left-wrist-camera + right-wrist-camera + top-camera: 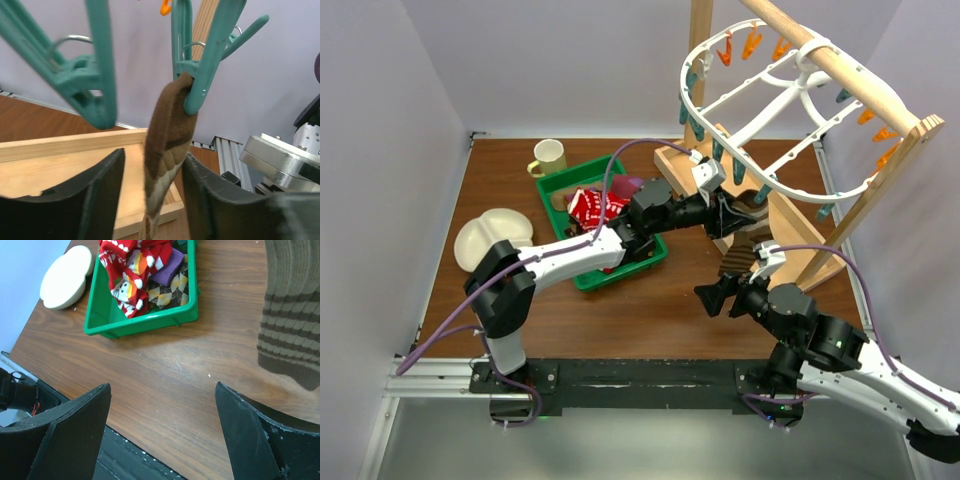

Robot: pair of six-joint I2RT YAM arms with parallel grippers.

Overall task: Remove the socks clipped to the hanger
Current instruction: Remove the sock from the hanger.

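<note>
**A:** Starting with the left gripper (154, 155), how do its jaws stand?

**B:** Partly apart, one on each side of a brown sock (167, 130) that hangs straight down between them. The right-hand finger (225, 200) looks to be against the cloth. On the other side a clear gap shows, so the sock isn't clamped.

**A:** And just above the jaws?

**B:** A teal clip (205, 65) pinches the sock's top end. A second teal clip (90, 85) hangs up and to the left with nothing in it. Behind the jaws sits a pale wooden frame (65, 150). The sock's lower end is cut off by the bottom edge.

**A:** The right gripper (163, 387)?

**B:** Its jaws are spread wide, with only bare table (165, 370) between them. Ahead of the right finger hangs a striped sock (292, 315), its top cut off. Ahead of the left finger is a green tray (145, 322) with loose socks (132, 265) in it, and a white dish (65, 277) lies further left.

**A:** The hanger (760, 100)?

**B:** It hangs tilted from a wooden rail (840, 65). From overhead the left gripper is under its near rim, and the fingers are hard to make out there.
</note>
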